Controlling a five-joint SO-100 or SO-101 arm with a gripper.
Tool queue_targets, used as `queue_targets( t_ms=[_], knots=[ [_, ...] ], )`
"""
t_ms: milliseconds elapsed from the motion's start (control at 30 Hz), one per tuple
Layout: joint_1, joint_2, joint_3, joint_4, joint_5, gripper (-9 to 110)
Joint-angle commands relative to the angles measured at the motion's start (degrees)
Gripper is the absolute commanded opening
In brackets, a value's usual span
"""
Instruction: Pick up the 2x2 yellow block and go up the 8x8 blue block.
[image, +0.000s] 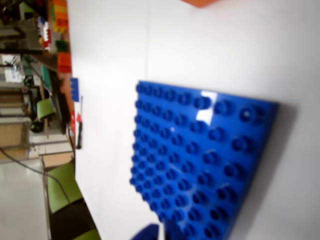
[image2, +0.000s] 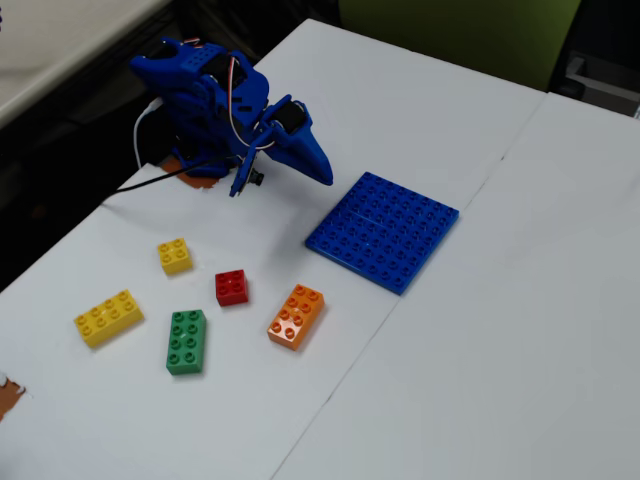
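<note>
The 2x2 yellow block (image2: 175, 256) sits on the white table at the left in the fixed view, alone and untouched; the wrist view does not show it. The 8x8 blue block (image2: 383, 230) lies flat right of centre and fills the lower right of the wrist view (image: 200, 160). My blue arm is folded at the back left. My gripper (image2: 322, 172) points toward the blue block's back-left corner, hovers just short of it, looks shut and holds nothing. Only a blue tip of the gripper (image: 151, 233) shows at the wrist view's bottom edge.
A red 2x2 brick (image2: 232, 287), an orange brick (image2: 296, 316), a green brick (image2: 187, 341) and a longer yellow brick (image2: 108, 318) lie near the yellow block. A seam (image2: 440, 250) runs between two tabletops. Stacked bricks (image: 60, 20) show at the far table edge.
</note>
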Motion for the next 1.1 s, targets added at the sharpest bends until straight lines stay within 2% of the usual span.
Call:
queue_targets(
  t_ms=[0,200,467,533,767,1067],
  knots=[
    [-0.4,-0.3,-0.8,-2.6,-5.6,0],
    [0.7,-12.0,-13.7,-2.7,-8.0,0],
    [1.3,-31.2,-41.5,13.9,-19.8,0],
    [2.0,-35.0,-47.9,20.0,-25.7,1],
    [10.8,-43.4,-63.6,45.0,-56.4,0],
    [28.4,-52.2,-74.3,59.9,-78.9,1]
  ],
)
